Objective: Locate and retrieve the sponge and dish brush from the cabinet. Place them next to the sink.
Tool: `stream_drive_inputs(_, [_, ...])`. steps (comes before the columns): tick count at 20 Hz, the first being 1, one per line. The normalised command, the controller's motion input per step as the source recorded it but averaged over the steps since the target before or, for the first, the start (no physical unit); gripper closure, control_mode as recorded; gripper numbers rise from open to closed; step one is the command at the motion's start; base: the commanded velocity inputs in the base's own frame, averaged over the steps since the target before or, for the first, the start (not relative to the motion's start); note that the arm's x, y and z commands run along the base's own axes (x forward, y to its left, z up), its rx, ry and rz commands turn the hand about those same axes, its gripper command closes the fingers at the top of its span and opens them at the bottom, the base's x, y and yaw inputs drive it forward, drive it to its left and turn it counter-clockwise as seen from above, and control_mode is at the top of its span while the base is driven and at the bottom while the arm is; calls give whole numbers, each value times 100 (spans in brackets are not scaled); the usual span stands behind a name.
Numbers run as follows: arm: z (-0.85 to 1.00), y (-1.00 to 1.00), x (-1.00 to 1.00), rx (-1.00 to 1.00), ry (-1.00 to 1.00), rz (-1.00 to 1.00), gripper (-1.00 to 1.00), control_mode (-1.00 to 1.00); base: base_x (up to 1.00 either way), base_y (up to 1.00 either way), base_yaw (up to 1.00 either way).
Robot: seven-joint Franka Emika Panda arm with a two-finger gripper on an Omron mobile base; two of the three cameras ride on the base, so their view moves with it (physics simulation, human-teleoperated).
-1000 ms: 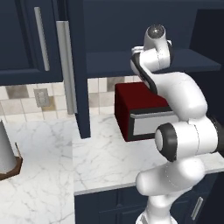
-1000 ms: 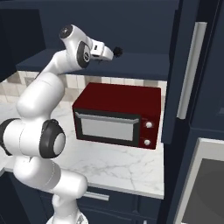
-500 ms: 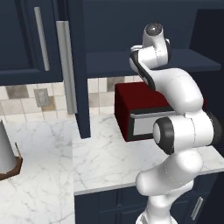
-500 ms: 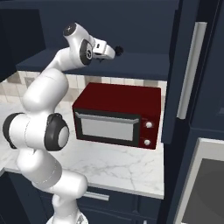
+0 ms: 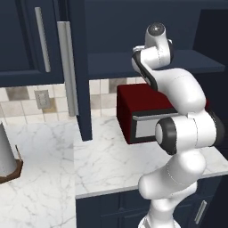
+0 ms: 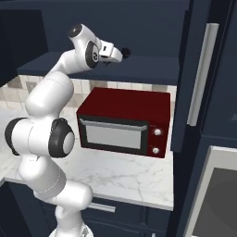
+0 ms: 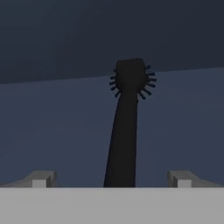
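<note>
The dish brush (image 7: 129, 100) lies on the shelf of the open navy cabinet (image 6: 143, 65), thin black handle toward me and bristled head farther in. My gripper (image 7: 111, 178) is open, a fingertip (image 7: 41, 178) on each side of the handle's near end, not closed on it. From the right base view the gripper (image 6: 121, 53) reaches over the shelf's front edge above the microwave. In the left base view the arm rises in front of the cabinet shelf (image 5: 111, 62). The sponge and the sink are out of view.
A dark red microwave (image 6: 125, 120) stands on the white marble counter (image 5: 98, 160) under the shelf. The cabinet door (image 5: 80, 67) hangs open at left with a silver bar handle (image 5: 67, 67). A grey cylinder on a brown base (image 5: 5, 156) sits far left.
The hand has edged slightly deeper over the shelf and the upper arm has risen a little. The jaws have stayed open.
</note>
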Motion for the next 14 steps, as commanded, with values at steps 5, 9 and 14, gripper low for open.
stream_drive_inputs(5, [-2, 0, 0, 0, 0, 0, 100, -100, 0, 0, 0])
stream_drive_inputs(9, [0, 0, 0, 0, 0, 0, 100, -100, 0, 0, 0])
stream_drive_inputs(14, [0, 0, 0, 1, 0, 0, 100, -100, 0, 0, 0])
